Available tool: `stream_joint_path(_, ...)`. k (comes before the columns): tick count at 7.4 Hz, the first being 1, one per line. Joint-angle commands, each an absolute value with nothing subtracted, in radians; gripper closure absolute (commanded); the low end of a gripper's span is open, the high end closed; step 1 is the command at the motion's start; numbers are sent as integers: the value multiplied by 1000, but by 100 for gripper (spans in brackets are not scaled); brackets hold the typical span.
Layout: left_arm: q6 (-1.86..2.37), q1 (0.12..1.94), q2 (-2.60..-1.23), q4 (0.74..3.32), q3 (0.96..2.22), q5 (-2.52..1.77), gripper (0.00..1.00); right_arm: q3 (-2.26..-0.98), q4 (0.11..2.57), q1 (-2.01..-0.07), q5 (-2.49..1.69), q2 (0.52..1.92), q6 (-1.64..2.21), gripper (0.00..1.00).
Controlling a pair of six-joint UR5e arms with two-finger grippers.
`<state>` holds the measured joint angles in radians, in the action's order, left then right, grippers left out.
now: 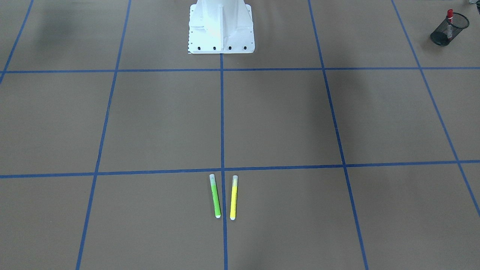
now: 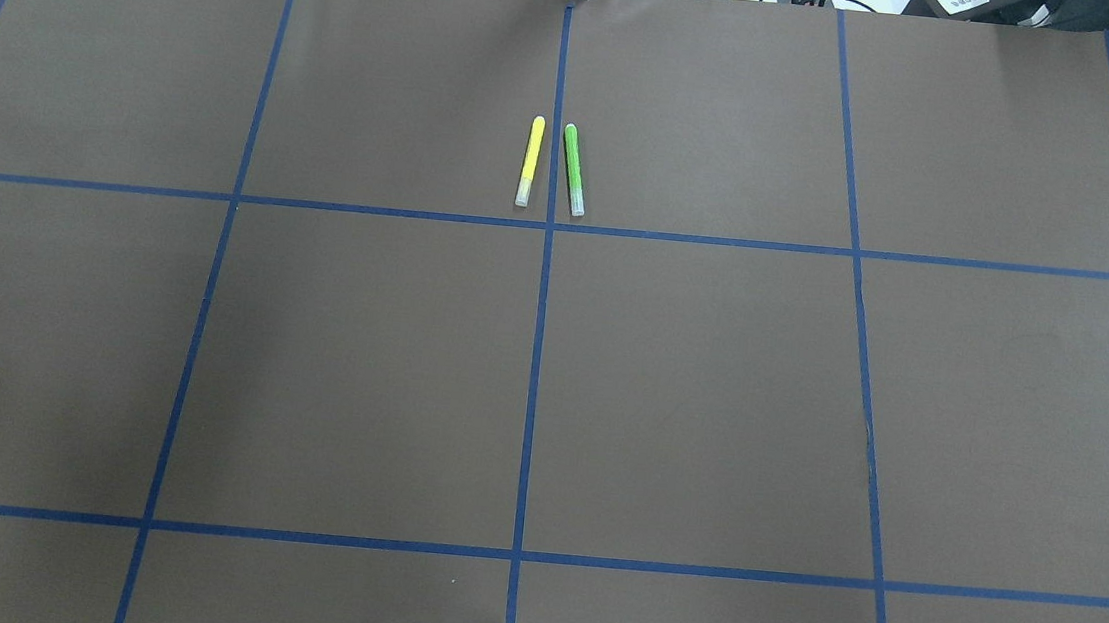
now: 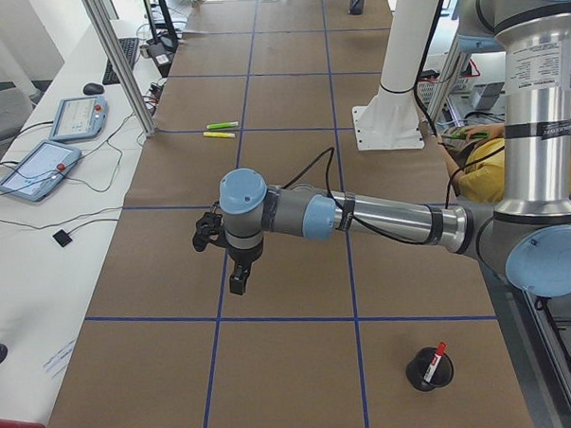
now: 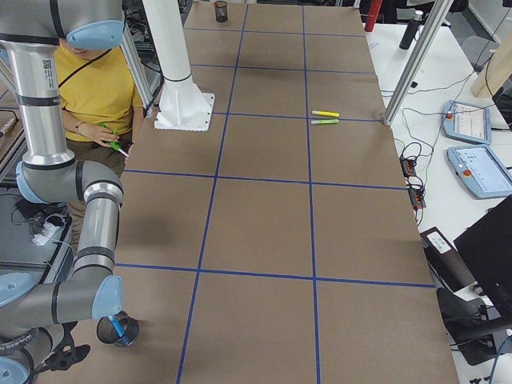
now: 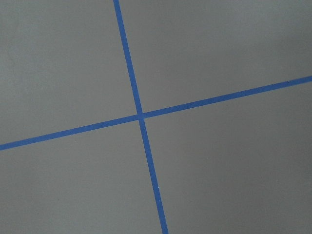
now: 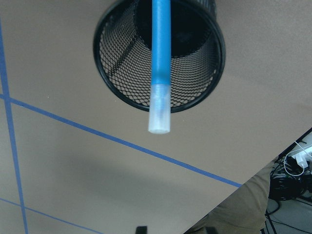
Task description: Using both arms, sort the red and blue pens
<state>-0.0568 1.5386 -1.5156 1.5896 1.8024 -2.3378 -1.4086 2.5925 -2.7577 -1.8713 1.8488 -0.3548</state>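
Note:
The red pen stands in a black mesh cup at the table corner on my left side; the same red pen shows in the exterior left view. My left gripper hangs over bare table well away from that cup, and I cannot tell whether it is open or shut. The blue pen stands in another black mesh cup, free of any grip. My right gripper hovers above it, open, with only two dark fingertips showing at the view's bottom edge.
A green marker and a yellow marker lie side by side at the far middle of the table. The white pedestal base stands at the robot's edge. A person in a yellow shirt sits beside it.

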Motion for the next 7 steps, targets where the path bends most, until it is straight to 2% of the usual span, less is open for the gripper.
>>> stream_joint_path(1,-57,1539,-1516,1589,1801,-2338,0,-1405,2457,-2761,-1879,1845,-345,0)
stream_joint_path(3,-55,1539,-1516,1589,1801,-2338,0,-1407,2293,-2734,-1928,1842,-353,0)
stream_joint_path(7,-54,1539,-1516,1589,1801,-2339,0,-1414,1857,-2380,-2216,1842,-337,0)
